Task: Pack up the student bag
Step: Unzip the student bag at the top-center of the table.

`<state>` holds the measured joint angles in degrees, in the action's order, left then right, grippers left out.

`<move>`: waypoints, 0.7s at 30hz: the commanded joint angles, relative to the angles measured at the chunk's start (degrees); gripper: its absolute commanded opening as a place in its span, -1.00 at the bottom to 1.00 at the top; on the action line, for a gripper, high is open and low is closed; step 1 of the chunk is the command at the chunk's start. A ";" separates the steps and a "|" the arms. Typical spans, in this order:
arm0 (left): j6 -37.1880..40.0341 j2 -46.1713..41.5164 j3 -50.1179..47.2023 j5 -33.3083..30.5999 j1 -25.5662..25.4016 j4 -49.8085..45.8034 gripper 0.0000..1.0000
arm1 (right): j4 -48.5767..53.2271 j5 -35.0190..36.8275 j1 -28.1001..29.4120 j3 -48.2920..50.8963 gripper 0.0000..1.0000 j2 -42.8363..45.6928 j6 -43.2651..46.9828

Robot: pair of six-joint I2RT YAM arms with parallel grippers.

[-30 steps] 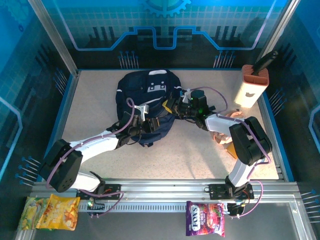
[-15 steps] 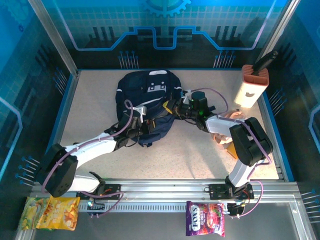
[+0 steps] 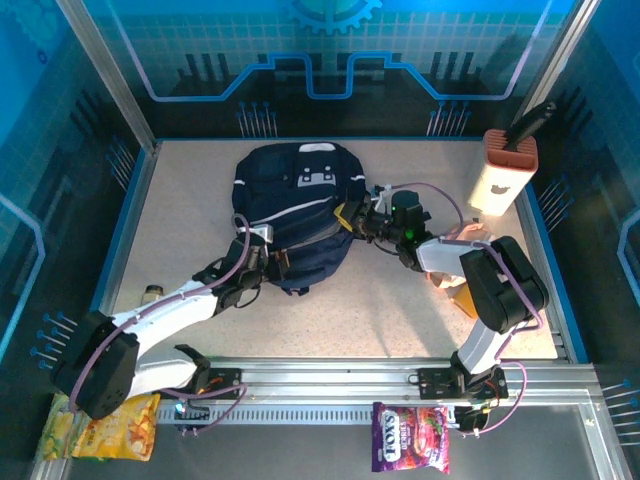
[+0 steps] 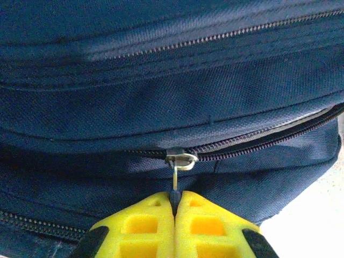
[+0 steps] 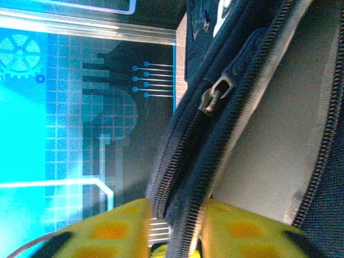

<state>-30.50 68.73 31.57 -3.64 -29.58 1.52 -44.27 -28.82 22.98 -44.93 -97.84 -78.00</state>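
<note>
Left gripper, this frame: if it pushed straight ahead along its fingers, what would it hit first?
The left gripper, shut on the zipper pull, points at the zipper slider just beyond its tips. That likely comes first, with the student bag fabric right behind it; depth is hard to judge.

The left arm (image 3: 170,310) goes left from its base, bends sharply at the elbow and runs its forearm up and to the right. The left gripper (image 3: 272,262) has its yellow fingers (image 4: 145,223) pressed together, pinching a zip pull (image 4: 175,185) at their tips. The right arm (image 3: 490,285) rises from its base, bends sharply at the elbow and runs its forearm to the left. The right gripper (image 3: 350,218) lies on its side, fingers (image 5: 107,231) apart with the bag (image 3: 295,190) edge between them; whether they pinch it cannot be told
</note>
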 commanded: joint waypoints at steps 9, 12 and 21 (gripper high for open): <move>7.17 7.67 13.48 3.51 -5.91 -1.27 -1.00 | 10.03 11.44 7.50 -0.09 0.13 4.21 -4.46; 7.39 10.17 15.86 4.28 -6.62 -1.17 -1.00 | 17.43 15.31 8.38 -0.94 0.10 6.56 -2.71; 7.12 15.39 18.72 6.91 -7.15 -2.15 -1.00 | 24.94 21.51 8.83 -4.83 -0.12 6.53 -1.53</move>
<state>-24.88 83.33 47.90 0.51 -36.23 -1.37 -22.72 -11.03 31.14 -47.22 -91.20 -80.55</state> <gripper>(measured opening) 0.062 0.445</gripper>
